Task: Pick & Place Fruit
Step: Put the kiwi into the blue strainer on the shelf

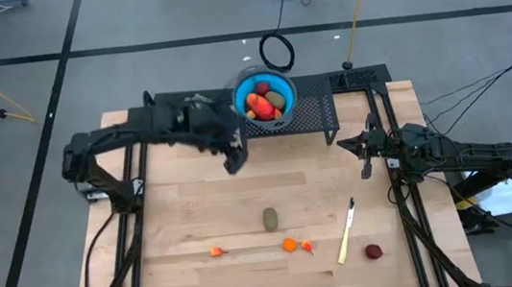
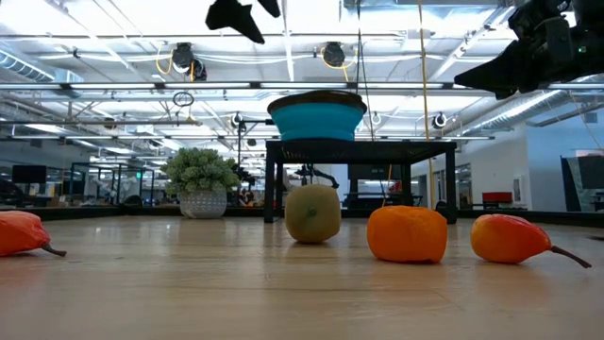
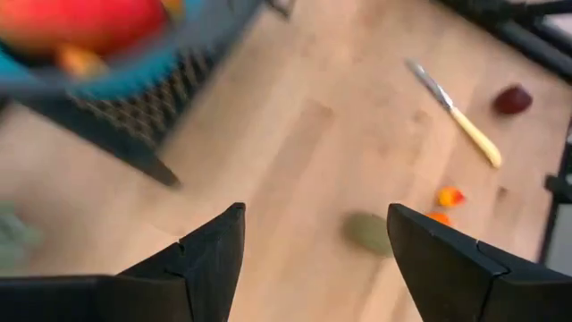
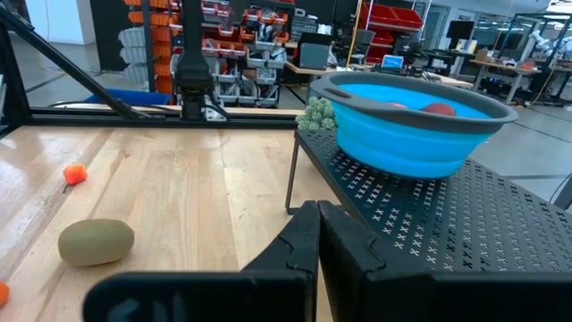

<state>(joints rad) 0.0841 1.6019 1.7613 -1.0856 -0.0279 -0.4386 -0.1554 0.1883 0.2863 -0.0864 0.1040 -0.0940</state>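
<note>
We see the left gripper (image 1: 235, 158) partly open and empty, just left of the blue bowl (image 1: 283, 111), where some fruit (image 1: 264, 101) lies; the olive-green fruit (image 1: 270, 219) rests on the table (image 1: 186, 209). The right gripper (image 1: 365, 147) waits closed.

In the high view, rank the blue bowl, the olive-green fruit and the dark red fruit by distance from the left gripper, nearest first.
From the left gripper:
1. Blue bowl, on the black rack at the table's back.
2. Olive-green fruit, mid-table, toward the front.
3. Dark red fruit, front right, beyond the knife.
</note>
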